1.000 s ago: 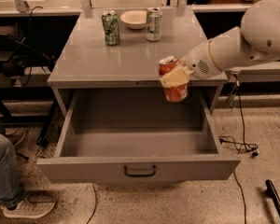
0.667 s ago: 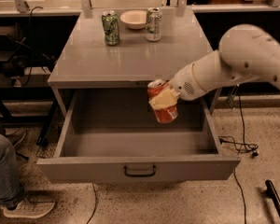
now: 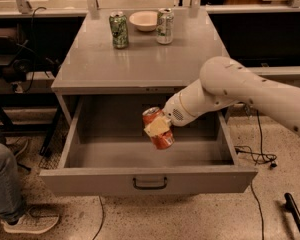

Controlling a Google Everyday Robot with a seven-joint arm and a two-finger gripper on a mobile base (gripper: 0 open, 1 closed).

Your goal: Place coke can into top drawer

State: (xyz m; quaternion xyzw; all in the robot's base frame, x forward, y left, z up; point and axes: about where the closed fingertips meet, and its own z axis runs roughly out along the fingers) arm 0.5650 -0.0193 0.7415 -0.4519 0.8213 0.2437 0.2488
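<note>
My arm point(image 3: 240, 91) comes in from the right, elbow bulge up over the right side of the cabinet, forearm angling down and left toward the open top drawer point(image 3: 150, 180). The gripper point(image 3: 158, 128) sits over the drawer's middle, clamped on the coke can point(image 3: 163, 140). One pale finger pad point(image 3: 156, 127) lies across the can's side. The can is tilted, silver top leaning up-left, base down-right, hanging above the drawer floor; I can't tell whether it touches the floor. The drawer is pulled well out toward the near side, with a dark handle point(image 3: 150, 184) at the centre of its front panel. On the cabinet top point(image 3: 140, 64), at the far edge, a green can point(image 3: 119, 29) stands on the left, a white bowl point(image 3: 144, 20) in the middle and a silver-white can point(image 3: 165, 26) on the right, all well apart from the gripper. A person's jeans leg and shoe point(image 3: 27, 223) are at near left. Cables point(image 3: 257, 156) run across the floor on the right.
</note>
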